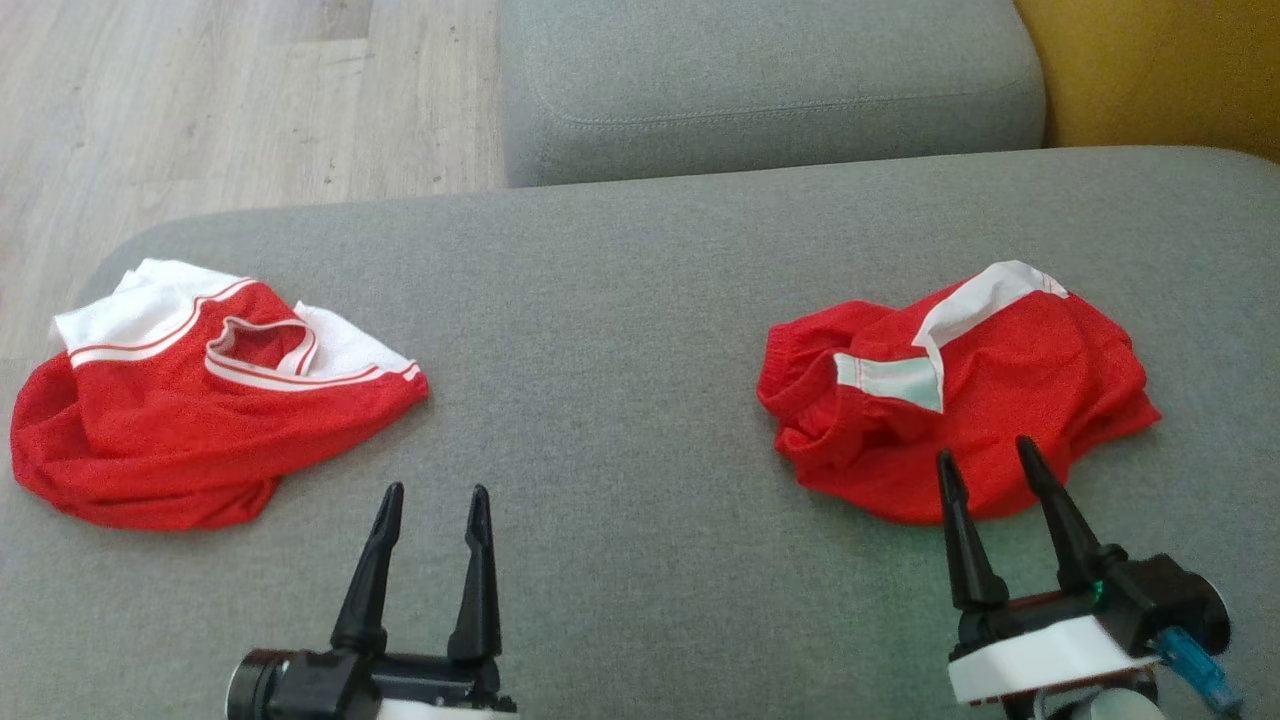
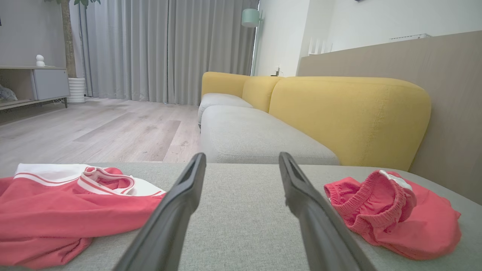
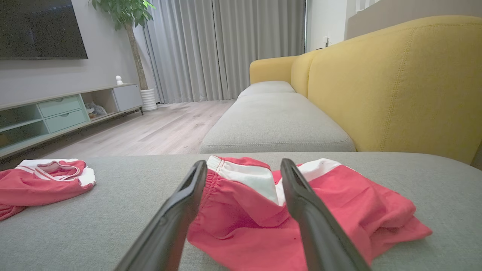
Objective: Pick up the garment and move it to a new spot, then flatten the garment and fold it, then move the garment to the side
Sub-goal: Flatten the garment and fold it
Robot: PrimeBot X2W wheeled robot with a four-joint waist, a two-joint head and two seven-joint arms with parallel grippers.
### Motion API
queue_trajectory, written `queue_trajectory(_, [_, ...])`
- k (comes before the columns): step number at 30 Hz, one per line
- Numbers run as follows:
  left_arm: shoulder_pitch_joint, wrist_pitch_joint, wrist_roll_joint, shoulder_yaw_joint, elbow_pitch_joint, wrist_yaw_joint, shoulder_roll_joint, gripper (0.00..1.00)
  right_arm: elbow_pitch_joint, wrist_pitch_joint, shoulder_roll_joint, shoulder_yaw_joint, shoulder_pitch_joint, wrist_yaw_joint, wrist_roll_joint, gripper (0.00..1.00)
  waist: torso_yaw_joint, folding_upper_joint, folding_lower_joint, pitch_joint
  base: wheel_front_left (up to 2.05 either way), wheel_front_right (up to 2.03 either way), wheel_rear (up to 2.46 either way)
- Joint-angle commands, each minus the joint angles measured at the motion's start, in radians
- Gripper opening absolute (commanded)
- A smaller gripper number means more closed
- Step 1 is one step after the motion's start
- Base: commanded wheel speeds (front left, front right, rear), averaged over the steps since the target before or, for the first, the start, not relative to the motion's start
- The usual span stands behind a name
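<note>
Left gripper (image 1: 436,489) sits nearest the lens, bottom centre-left of the head view. Fingers are spread wide and point up the frame over the bare grey cushion (image 1: 640,300). It grips nothing: in its own wrist view, cushion fabric shows between the two fingers.

Right gripper (image 1: 986,448) is at lower right, jaws just as wide apart, fingers leaning toward the upper left. The tips overlap the near edge of the red shorts (image 1: 1000,400). In the right wrist view the fingers frame the waistband end of the shorts, with red cloth visible between them and to the right of them. The jaws are not closed on it. Can't tell whether the tips actually touch the cloth.

The shorts lie right of centre in the head view in a crumpled heap. The elastic waistband faces left, a white side stripe runs toward the upper right, and there's a pale panel by the waistband.

A second garment, a red shirt (image 1: 180,430) with white shoulders and striped collar trim, is at the left edge of the head view. It's rumpled and lies near the cushion's rounded corner, well apart from the shorts. The left gripper is to the right of its lower hem, clear of it.

Behind: another grey seat cushion (image 1: 770,90) at top centre, yellow backrest (image 1: 1160,70) at top right, pale wood floor (image 1: 200,100) at top left.
</note>
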Motion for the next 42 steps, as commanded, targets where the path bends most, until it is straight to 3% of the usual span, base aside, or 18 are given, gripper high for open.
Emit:
queue_trajectory(1, [-0.031,-0.005,0.002,0.030,-0.024,0.015,-0.006,1.00,-0.039,-0.006,-0.016,0.023,-0.025,0.008,0.007,1.00,0.000,0.0000,0.0000,-0.001,0.00,0.00,0.00])
queue_trajectory(10, [-0.033,-0.005,-0.025,0.019,-0.014,0.029,-0.006,1.00,-0.045,-0.006,-0.018,0.027,-0.023,0.008,0.002,1.00,-0.003,0.0000,0.0000,-0.003,0.00,0.00,0.00])
queue_trajectory(17, [-0.071,-0.005,-0.128,-0.040,0.042,-0.020,-0.006,1.00,-0.029,-0.006,-0.031,0.037,-0.029,0.008,0.012,1.00,-0.055,0.0000,0.0000,0.006,0.00,0.00,0.00])
queue_trajectory(23, [-0.176,-0.005,-0.276,-0.138,0.127,-0.072,-0.006,1.00,-0.039,-0.006,-0.027,0.047,-0.043,0.008,0.017,1.00,-0.143,0.0000,0.0000,0.032,0.00,0.00,0.00])
queue_trajectory(28, [-0.325,0.000,-0.484,-0.266,0.255,-0.117,-0.006,1.00,-0.046,-0.006,-0.024,0.062,-0.069,0.008,0.012,1.00,-0.225,0.0000,0.0000,0.078,0.00,0.00,0.00])
queue_trajectory(35, [-0.559,0.099,-0.730,-0.376,0.364,-0.121,-0.006,1.00,-0.058,-0.006,-0.017,0.058,-0.096,0.008,0.006,1.00,-0.320,0.0000,0.0000,0.139,0.00,0.00,0.00])
queue_trajectory(42, [-0.671,0.143,-0.782,-0.436,0.450,-0.089,-0.006,1.00,-0.062,-0.006,-0.009,0.057,-0.104,0.008,0.008,1.00,-0.382,0.0000,0.0000,0.166,0.00,0.00,0.00])
